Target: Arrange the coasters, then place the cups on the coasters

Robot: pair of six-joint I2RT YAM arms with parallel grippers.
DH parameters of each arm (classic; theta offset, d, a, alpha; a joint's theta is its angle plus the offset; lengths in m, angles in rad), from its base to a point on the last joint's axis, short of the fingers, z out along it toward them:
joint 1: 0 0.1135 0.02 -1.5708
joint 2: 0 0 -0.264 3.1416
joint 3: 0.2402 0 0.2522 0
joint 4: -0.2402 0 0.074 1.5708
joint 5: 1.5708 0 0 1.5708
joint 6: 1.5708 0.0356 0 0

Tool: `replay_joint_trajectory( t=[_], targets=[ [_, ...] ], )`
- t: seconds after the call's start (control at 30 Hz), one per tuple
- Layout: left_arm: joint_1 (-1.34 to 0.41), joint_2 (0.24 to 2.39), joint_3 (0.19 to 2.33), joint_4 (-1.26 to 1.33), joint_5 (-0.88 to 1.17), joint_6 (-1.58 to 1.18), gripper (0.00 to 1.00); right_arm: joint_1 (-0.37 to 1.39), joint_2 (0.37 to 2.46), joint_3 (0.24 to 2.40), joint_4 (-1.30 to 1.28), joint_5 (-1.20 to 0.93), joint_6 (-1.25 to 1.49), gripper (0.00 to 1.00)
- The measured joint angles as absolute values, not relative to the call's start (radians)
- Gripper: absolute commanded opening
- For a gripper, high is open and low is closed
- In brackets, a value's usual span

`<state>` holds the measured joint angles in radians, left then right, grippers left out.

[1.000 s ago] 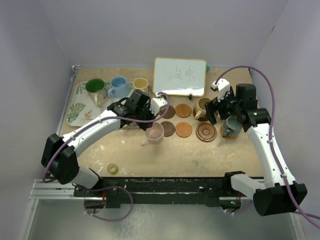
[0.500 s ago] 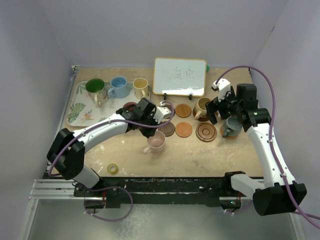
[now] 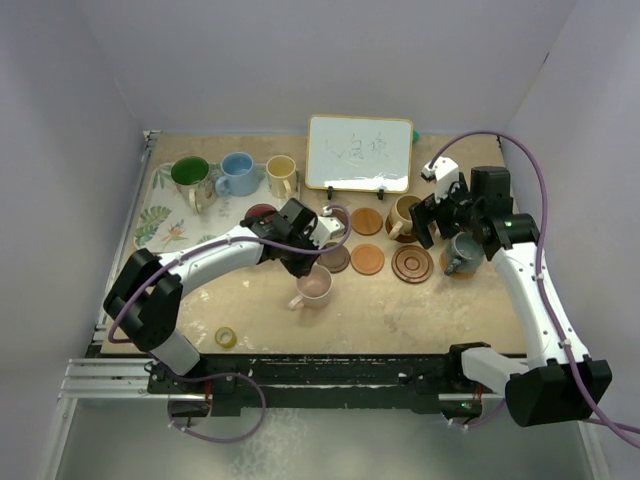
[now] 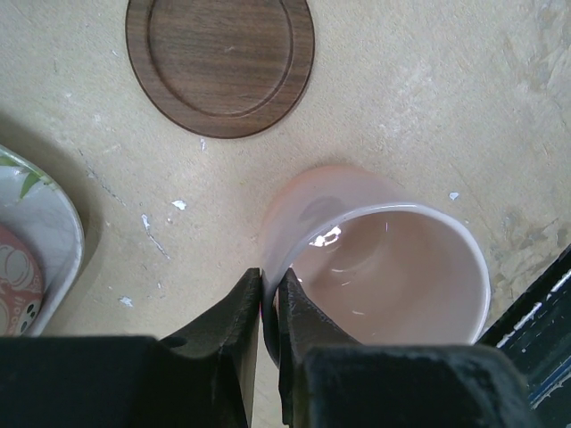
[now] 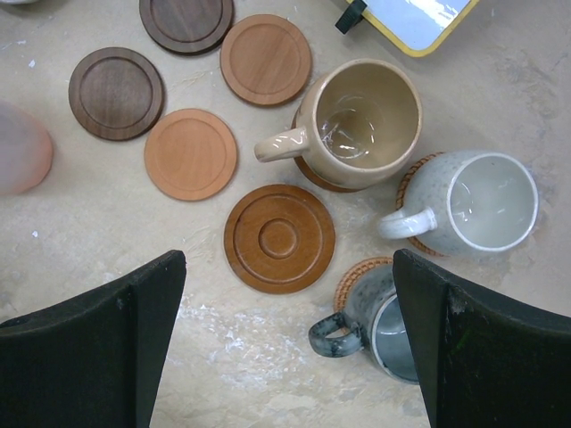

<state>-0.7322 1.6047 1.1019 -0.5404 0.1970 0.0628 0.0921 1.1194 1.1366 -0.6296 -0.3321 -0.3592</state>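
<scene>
Viewing the tabletop (image 3: 400,320) from near edge to far edge. Close to the near edge, left of centre, lies a yellow tape roll (image 3: 226,337). Toward mid-table the pink cup (image 3: 315,287) stands upright on bare tabletop. The left claw (image 4: 270,290) is clamped on its rim, one finger inside the wall and one outside.

Just beyond and right of it lies the nearer row of bare coasters, left to right and apart from one another: near dark coaster (image 5: 116,94), orange coaster (image 5: 190,153), ringed coaster (image 5: 278,238). Right of the ringed coaster, toward the right edge, the grey cup (image 3: 462,250) sits on a rattan coaster (image 5: 357,276).

The farther row holds the far dark coaster (image 5: 186,22) and the brown coaster (image 5: 266,58). Next come the tan cup (image 3: 405,215) on a part-hidden coaster (image 5: 314,181) and the white cup (image 5: 486,201) on a second rattan coaster (image 5: 404,192). The right claw (image 5: 287,256) hangs above these cups with its fingers spread wide and grips nothing.

Toward the far left corner lies a leaf-patterned tray (image 3: 150,225). The green-lined cup (image 3: 190,172) stands at its far end, with the blue cup (image 3: 237,172) and yellow cup (image 3: 282,172) in line to its right. A whiteboard (image 3: 360,152) stands at the middle of the far edge.
</scene>
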Motion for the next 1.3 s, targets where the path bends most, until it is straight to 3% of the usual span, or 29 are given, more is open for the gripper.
replay_joint_trajectory(
  t=[0.33, 0.47, 0.7, 1.0, 1.3],
  targets=[
    [-0.748, 1.604, 1.102, -0.538, 0.207, 0.064, 0.32, 0.092, 1.131, 1.137, -0.630, -0.365, -0.359, 0.99],
    [-0.749, 1.591, 1.103, -0.541, 0.211, 0.071, 0.47, 0.092, 1.154, 1.137, -0.630, -0.403, -0.357, 0.97],
    [-0.744, 1.440, 1.105, -0.546, 0.162, 0.118, 0.65, 0.141, 1.209, 1.137, -0.630, -0.440, -0.350, 0.95],
    [-0.539, 1.272, 1.168, -0.566, 0.085, 0.163, 0.72, 0.371, 1.238, 1.148, -0.605, -0.436, -0.350, 0.90],
    [-0.270, 1.192, 1.224, -0.576, 0.081, 0.144, 0.73, 0.539, 1.428, 1.203, -0.517, -0.410, -0.341, 0.85]
  ],
)
